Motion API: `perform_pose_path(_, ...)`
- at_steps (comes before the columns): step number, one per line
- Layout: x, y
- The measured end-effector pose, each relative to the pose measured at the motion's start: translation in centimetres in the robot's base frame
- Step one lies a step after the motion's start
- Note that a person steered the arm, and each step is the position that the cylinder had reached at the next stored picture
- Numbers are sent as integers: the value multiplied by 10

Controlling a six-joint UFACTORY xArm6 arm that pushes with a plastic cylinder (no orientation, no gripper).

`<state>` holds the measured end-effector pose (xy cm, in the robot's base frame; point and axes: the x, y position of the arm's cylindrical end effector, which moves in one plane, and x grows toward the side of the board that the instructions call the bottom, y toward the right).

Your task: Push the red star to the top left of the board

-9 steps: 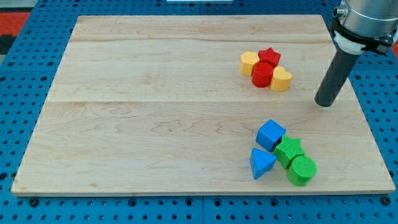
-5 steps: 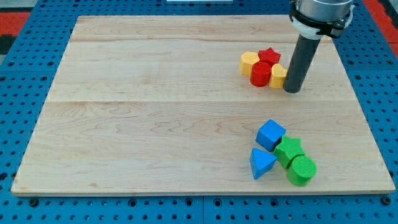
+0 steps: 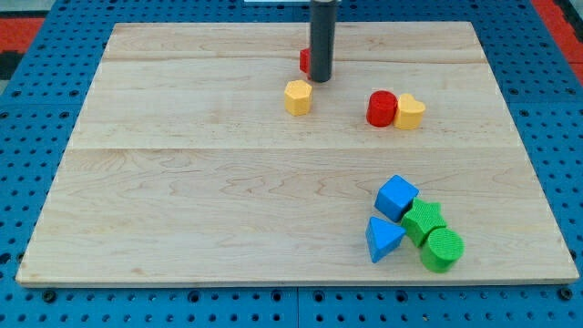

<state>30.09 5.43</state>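
Note:
The red star [image 3: 305, 60] lies in the upper middle of the wooden board [image 3: 182, 164], mostly hidden behind my rod. My tip [image 3: 320, 77] touches its right side. The yellow hexagon block [image 3: 297, 97] lies just below and left of the tip. The red cylinder [image 3: 382, 108] and the yellow heart block [image 3: 410, 112] sit side by side to the right.
At the view's lower right is a cluster: a blue cube [image 3: 396, 197], a blue triangle block [image 3: 383, 239], a green star [image 3: 424, 220] and a green cylinder [image 3: 443, 249]. A blue pegboard [image 3: 36, 182] surrounds the board.
My tip swept left from the right of the upper cluster. The red star and the yellow hexagon moved left, away from the red cylinder and yellow heart, which barely moved.

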Motion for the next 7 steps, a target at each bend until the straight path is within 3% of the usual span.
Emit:
perform_pose_path(1,-22,29)
perform_pose_path(2,-43,-35)
perform_pose_path(3,-45,-136)
perform_pose_path(5,-37,-89)
perform_pose_path(7,0,-154)
